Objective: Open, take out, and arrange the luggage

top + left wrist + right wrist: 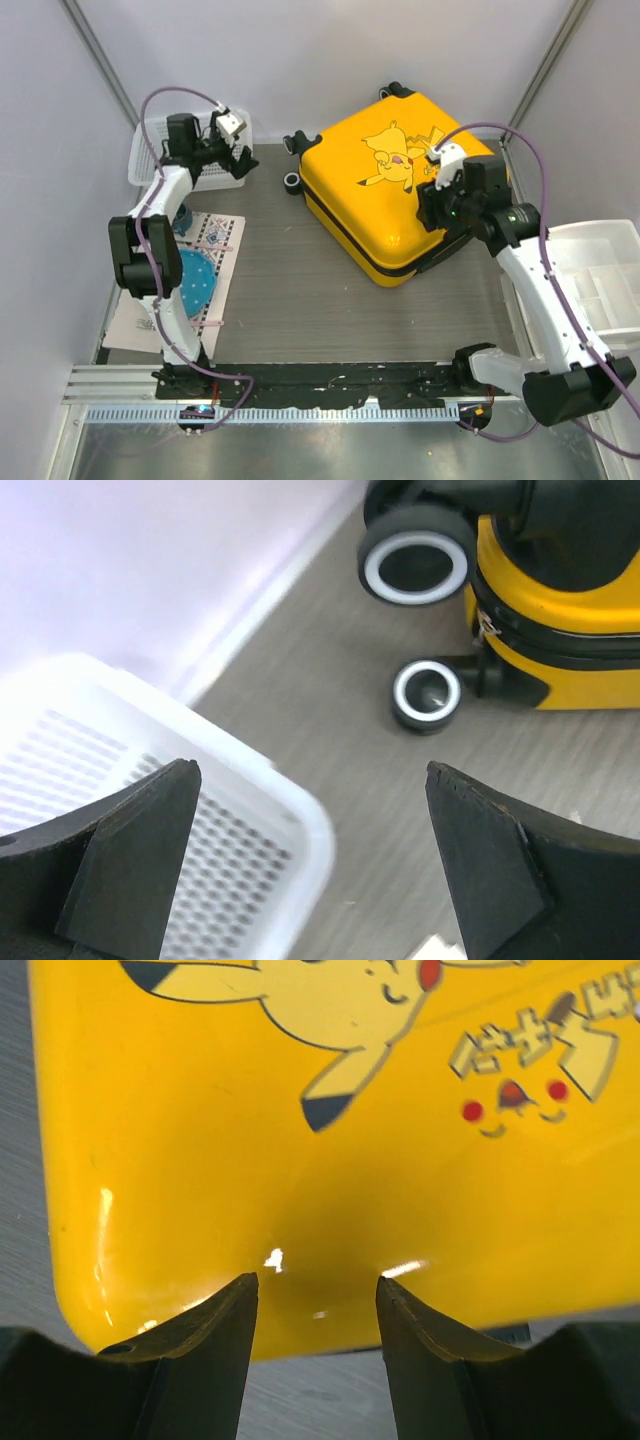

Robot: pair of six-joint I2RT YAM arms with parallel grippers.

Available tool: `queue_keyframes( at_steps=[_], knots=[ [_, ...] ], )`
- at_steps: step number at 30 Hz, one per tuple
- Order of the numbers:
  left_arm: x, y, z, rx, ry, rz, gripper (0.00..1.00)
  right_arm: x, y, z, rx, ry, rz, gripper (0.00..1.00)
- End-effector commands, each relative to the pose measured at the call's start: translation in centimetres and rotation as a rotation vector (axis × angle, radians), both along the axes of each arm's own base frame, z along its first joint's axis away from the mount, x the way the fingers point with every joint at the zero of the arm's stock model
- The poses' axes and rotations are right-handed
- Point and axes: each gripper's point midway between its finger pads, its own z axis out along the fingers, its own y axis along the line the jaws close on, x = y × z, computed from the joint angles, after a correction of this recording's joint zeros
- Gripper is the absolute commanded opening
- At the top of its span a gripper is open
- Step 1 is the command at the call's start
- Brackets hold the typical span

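Luggage point(395, 190) lies closed on the table point(300, 285). Right hand point(317, 1288) hovers over its lid, half-spread, empty. Left hand point(310, 780), spread wide, hangs above the basket point(255, 775) corner.

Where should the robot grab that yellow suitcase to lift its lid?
Likely the upper shell's rim above the black zip band, approached from the near right corner under the right end effector. The luggage lies flat and shut, its broad smooth top too wide to pinch.

The luggage point(385, 195) is lying back right on the desk point(290, 300), the basket point(145, 165) back left, partly beneath my left gripper point(310, 780); my right gripper point(315, 1290) is hovering over the luggage.
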Motion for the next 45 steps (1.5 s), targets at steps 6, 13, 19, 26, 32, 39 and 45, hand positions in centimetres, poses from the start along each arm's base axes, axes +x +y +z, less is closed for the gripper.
queue_keyframes(
  at_steps=[6, 13, 19, 26, 32, 39, 45],
  knots=[
    [1.9, -3.3, 2.6, 0.36, -0.258, -0.395, 1.0, -6.3, -6.0, -2.1, 0.003, 0.146, -0.236, 0.51],
    [1.4, -5.9, 0.6, 0.354, -0.208, -0.476, 0.94, -7.9, -8.2, -2.6, -0.015, 0.171, -0.34, 0.42],
    [2.7, -5.7, -2.2, 0.324, -0.222, -0.383, 0.94, -7.2, -9.7, -3.6, -0.026, 0.216, -0.412, 0.42],
    [6.2, -5.3, 1.3, 0.347, -0.349, -0.288, 0.98, -6.3, -10.9, -6.1, -0.057, 0.32, -0.456, 0.4],
    [8.5, -6.2, 5.0, 0.33, -0.517, -0.271, 1.0, -6.5, -11.2, -7.2, -0.1, 0.334, -0.428, 0.39],
    [7.5, -10.2, 5.1, 0.324, -0.61, -0.374, 0.98, -6.9, -12.0, -7.8, -0.148, 0.338, -0.43, 0.4],
    [6.6, -13.1, 4.7, 0.312, -0.637, -0.446, 0.96, -6.8, -12.3, -7.9, -0.166, 0.326, -0.428, 0.4]
  ],
)
